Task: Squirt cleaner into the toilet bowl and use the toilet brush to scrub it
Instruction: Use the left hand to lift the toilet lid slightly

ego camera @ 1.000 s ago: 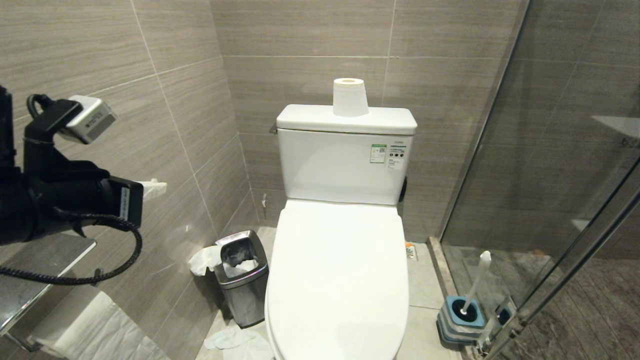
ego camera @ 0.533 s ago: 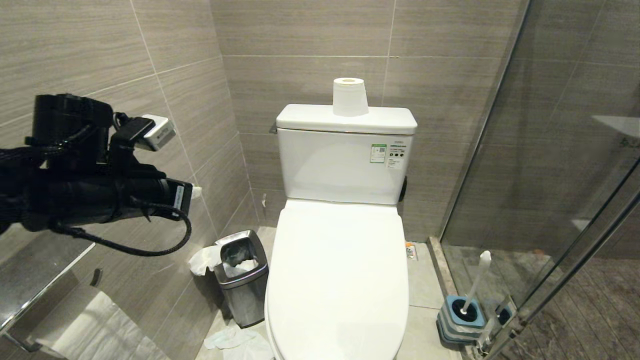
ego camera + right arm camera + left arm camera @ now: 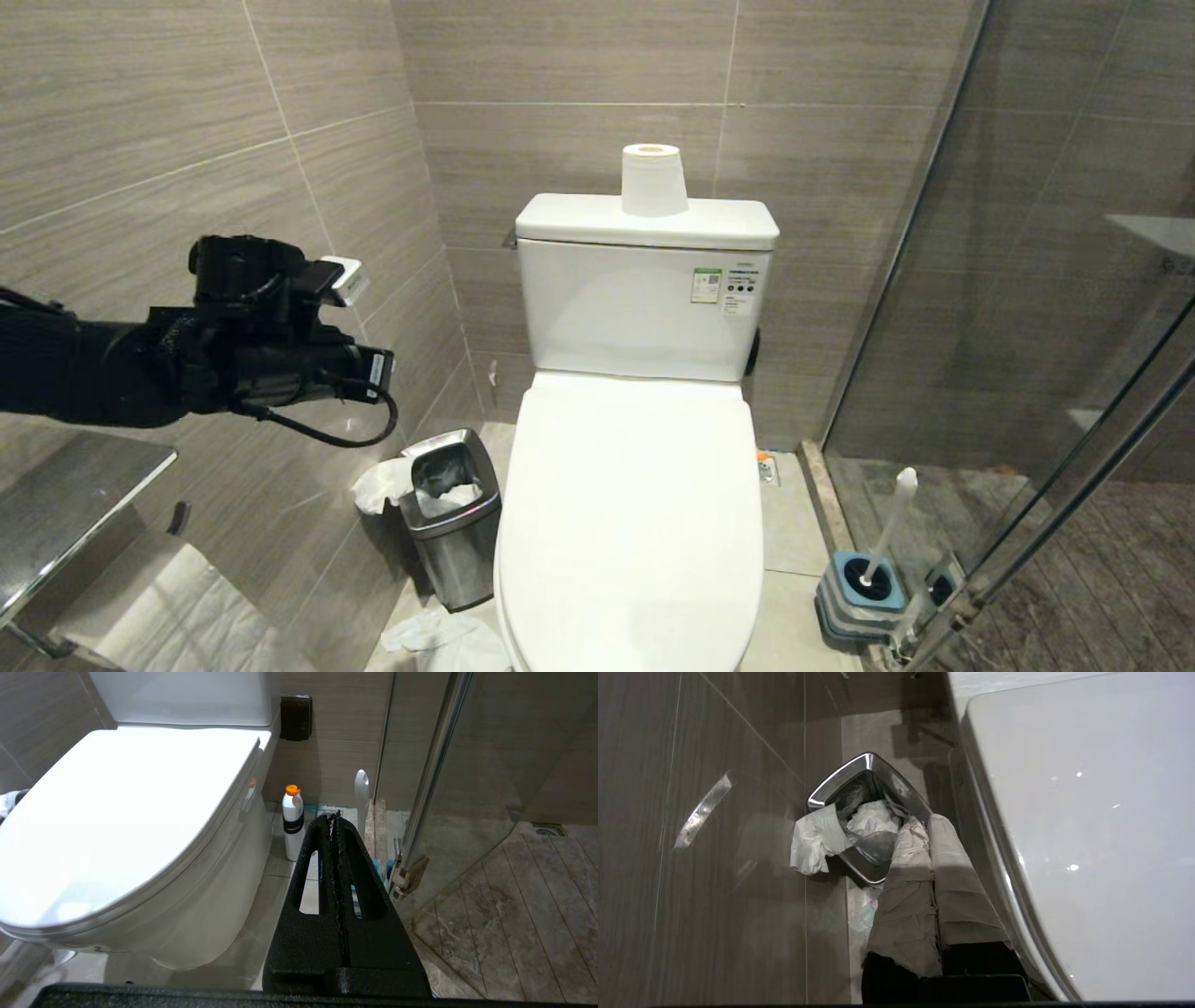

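Beside the closed toilet bowl (image 3: 635,523), over the steel waste bin (image 3: 453,518): left end effector (image 3: 922,826) shut tight, wrapped fingers pressed together, holding and touching nothing. Could knock the bin or clip the lid edge if lowered carelessly in that narrow gap; lid down, so no squirting or scrubbing possible yet. Toilet brush (image 3: 882,537) in its blue holder by the glass, right end effector (image 3: 334,821) closed and empty, near a white bottle (image 3: 293,821)

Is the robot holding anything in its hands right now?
No. The left gripper is shut with nothing between its fingers, up in the air above the bin beside the toilet. The right gripper is shut and empty too.
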Robot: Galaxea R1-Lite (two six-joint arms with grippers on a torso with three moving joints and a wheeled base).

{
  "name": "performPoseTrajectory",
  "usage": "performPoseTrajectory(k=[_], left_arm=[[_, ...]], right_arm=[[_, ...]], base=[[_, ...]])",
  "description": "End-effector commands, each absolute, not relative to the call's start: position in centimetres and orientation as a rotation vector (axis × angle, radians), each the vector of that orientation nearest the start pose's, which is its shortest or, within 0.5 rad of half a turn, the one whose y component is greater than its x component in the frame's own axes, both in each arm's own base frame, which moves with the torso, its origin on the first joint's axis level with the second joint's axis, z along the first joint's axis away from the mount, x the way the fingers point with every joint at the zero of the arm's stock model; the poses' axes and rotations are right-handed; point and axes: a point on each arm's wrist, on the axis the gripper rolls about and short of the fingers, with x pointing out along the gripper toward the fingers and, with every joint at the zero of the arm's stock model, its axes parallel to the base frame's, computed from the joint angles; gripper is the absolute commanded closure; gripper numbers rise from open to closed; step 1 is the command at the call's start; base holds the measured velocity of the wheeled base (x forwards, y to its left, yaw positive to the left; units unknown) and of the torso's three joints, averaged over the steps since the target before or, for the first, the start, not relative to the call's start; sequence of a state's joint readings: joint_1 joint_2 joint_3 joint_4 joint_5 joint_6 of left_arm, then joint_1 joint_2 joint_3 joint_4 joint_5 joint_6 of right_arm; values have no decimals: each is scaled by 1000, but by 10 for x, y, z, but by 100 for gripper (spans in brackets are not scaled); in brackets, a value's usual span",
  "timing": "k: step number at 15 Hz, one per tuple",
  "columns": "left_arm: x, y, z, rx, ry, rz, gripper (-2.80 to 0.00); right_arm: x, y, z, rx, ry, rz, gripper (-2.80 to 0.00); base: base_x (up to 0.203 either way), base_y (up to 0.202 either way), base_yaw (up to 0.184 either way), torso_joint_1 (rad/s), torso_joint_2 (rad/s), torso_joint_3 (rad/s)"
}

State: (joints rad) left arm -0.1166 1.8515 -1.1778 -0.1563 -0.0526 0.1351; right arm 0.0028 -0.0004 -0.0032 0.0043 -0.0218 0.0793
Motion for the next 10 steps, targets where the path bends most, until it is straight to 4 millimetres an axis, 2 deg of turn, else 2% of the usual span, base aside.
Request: performPoseTrajectory(k=[1,6,10], left_arm=[[374,-32,155,137,587,-197,0],[387,-24,128,162,672,-224,0],[395,-34,117,195,698,-259,0]], right_arm=[[-23,-1,76,80,1,-18,0],[-23,-1,76,80,0,-18,0],[-23,-1,76,80,1,-18,0]], base=[[0,0,0,0,0,0],[0,0,0,0,0,0],[0,0,0,0,0,0]])
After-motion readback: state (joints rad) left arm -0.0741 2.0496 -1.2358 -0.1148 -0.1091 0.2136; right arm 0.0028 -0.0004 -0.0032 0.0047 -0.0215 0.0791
